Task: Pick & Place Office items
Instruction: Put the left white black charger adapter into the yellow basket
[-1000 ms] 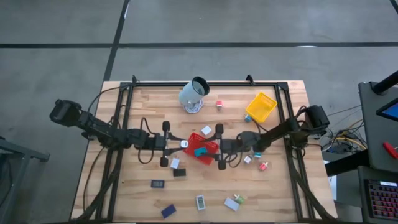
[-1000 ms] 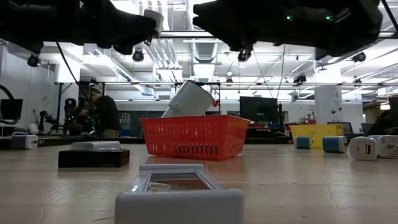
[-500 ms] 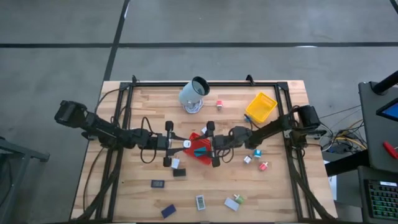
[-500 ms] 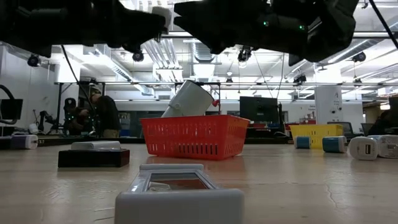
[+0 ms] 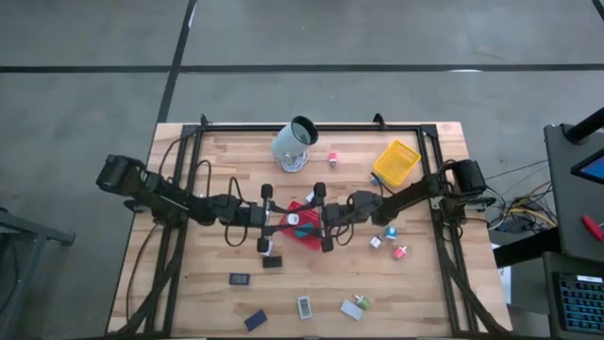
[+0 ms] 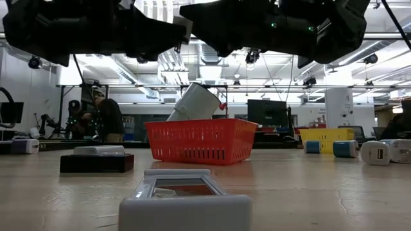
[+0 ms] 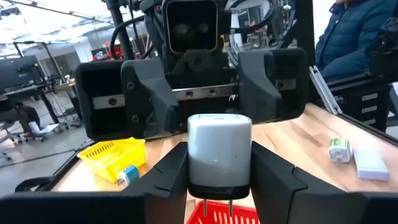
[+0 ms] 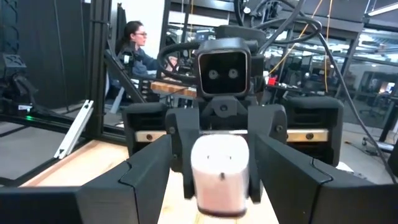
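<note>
I read no writing anywhere; my left gripper (image 7: 219,186) pinches one white plug adapter (image 7: 219,151), right gripper (image 5: 319,216) spread.

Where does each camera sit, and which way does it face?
High view: above the table, looking straight down; left gripper and right gripper meet over the red tray.
Low view: tabletop height, looking level into the room; arms overhead.
Left wrist view: on that arm, facing the right arm; own fingers clamp a white charger.
Right wrist view: opposite, facing back; it shares the charger.
</note>
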Tool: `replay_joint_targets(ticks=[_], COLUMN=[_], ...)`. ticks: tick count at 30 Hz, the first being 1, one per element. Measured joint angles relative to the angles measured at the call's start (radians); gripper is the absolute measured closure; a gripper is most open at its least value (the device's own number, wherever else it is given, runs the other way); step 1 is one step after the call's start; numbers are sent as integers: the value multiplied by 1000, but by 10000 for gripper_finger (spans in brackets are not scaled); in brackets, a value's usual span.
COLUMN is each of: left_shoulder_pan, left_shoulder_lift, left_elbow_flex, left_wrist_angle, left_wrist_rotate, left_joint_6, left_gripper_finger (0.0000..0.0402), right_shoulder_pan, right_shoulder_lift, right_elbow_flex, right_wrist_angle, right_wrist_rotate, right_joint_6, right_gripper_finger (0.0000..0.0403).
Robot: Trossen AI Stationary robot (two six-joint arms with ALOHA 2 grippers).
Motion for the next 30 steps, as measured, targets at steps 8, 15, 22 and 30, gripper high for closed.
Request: replay_joint_targets(ticks=[8,15,22,30], left_shoulder_pan=[3,4,4,4], left_shoulder_lift=[2,4,4,4], left_elbow_flex=[3,5,9,9], left_wrist_angle=[7,9,6,7], left_wrist_rotate=[5,5,8,9], left_joint_6=[-4,-4,-4,-4], left_gripper_finger=[272,272,272,272], right_shoulder_pan=[0,0,0,0], right_shoulder_lift=[0,0,0,0], right_elbow_flex=[1,8,11,11], right_wrist_angle=[0,-14,-17,-21], right_wrist_rotate=[1,4,22,32], right_joint_6=[8,8,8,8], right_gripper_finger=[179,179,179,210])
